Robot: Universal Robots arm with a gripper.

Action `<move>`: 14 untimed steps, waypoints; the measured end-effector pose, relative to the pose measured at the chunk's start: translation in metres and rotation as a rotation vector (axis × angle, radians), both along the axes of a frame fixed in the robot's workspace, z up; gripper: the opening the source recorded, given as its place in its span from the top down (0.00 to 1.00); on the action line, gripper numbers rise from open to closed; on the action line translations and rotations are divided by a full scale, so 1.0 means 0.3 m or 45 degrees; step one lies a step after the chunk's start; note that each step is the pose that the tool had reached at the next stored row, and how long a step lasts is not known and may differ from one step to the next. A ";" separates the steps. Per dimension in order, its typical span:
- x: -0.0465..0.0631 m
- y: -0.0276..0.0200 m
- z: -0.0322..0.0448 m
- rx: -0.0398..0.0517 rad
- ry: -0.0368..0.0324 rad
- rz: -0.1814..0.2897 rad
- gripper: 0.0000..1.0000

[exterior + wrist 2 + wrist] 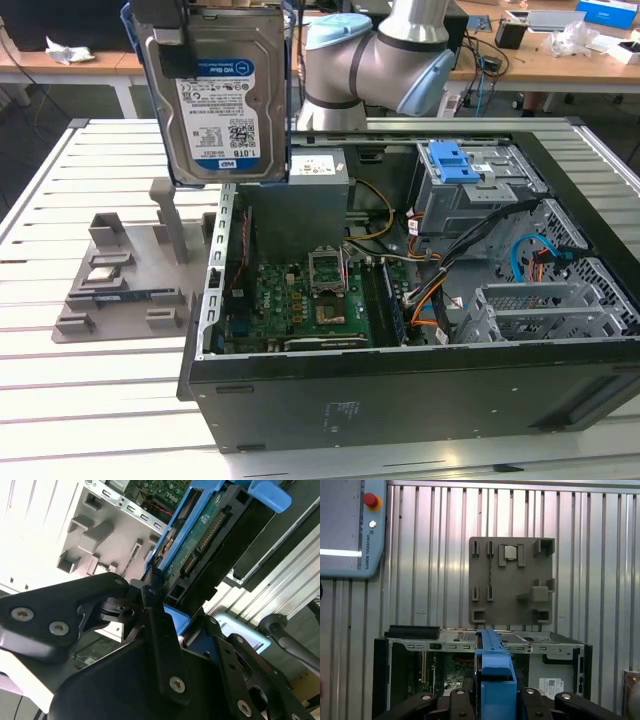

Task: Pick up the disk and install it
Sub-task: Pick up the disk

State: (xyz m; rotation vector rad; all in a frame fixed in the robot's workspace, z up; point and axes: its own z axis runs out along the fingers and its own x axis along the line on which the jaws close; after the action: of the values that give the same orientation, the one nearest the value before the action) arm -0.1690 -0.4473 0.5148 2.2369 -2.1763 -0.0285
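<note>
1. An open computer case is lying on the slatted counter. A grey parts tray is sitting just beside it on the exterior view's left.
2. Loose cables are trailing beside the drive cage.
3. The disk is hanging in the air, clear of the case. Its long axis is running vertically and its label is facing the exterior camera.
4. It is showing silver metal, a white-and-blue barcode label and blue rails.
5. The tool is pinching the disk's upper end.
</note>
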 end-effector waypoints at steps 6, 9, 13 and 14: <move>0.005 -0.063 -0.001 0.006 0.0001 0.000 0.64; 0.011 -0.114 -0.001 0.034 0.0001 0.000 0.64; 0.051 -0.141 -0.002 0.035 0.0015 0.000 0.64; 0.077 -0.147 -0.003 0.035 0.0023 0.000 0.64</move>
State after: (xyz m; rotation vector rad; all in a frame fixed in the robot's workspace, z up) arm -0.1459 -0.4915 0.5139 2.2504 -2.1883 -0.0609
